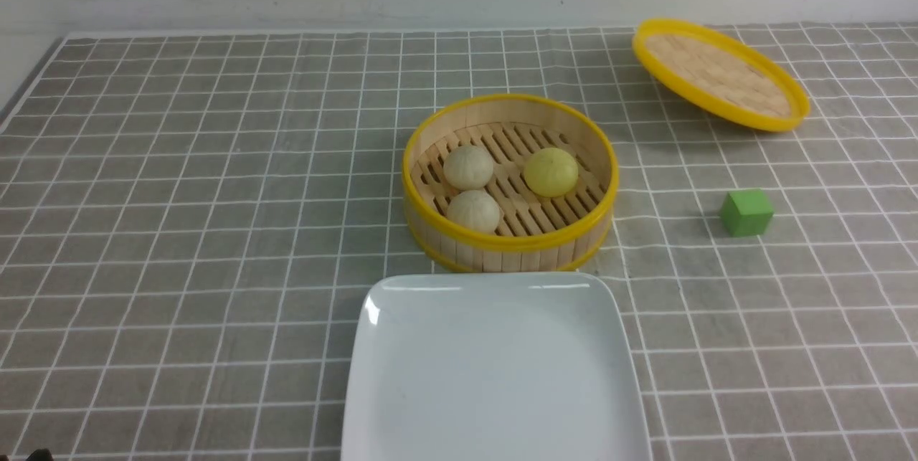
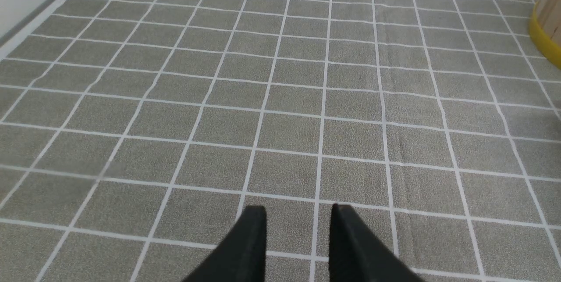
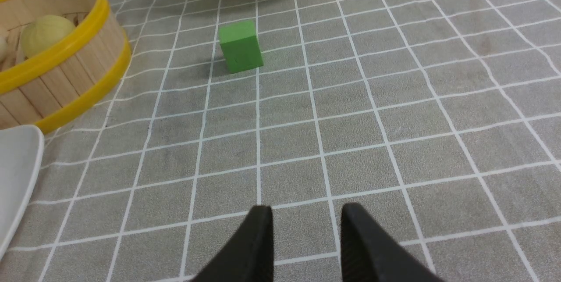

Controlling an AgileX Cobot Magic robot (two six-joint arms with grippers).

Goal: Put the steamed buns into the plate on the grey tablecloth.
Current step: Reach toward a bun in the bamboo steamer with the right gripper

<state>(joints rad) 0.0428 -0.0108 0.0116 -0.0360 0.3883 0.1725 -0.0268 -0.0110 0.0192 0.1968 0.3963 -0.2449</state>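
1. Three buns sit in the steamer [image 1: 414, 221]: two off-white ones, the farther [image 1: 468, 167] and the nearer [image 1: 473, 211], on its left side, and a yellow one [image 1: 551, 172] on its right.
2. The plate [image 1: 495, 368], white and square with rounded corners, lies in front of the steamer, nearer the robot, with nothing on it.
3. The cloth [image 1: 179, 231], grey with a white grid, lies under everything.
4. The green cube [image 1: 746, 213] rests on the cloth to the right of the steamer, well apart from it.
5. The lid [image 1: 721, 74], woven with a yellow rim, is beyond the cube, at the far right, and looks tilted.
6. The left gripper [image 2: 298, 212] has its jaws apart, nothing between them, above the cloth.
7. The right gripper [image 3: 307, 209] also has its jaws apart and holds nothing, likewise above the cloth.
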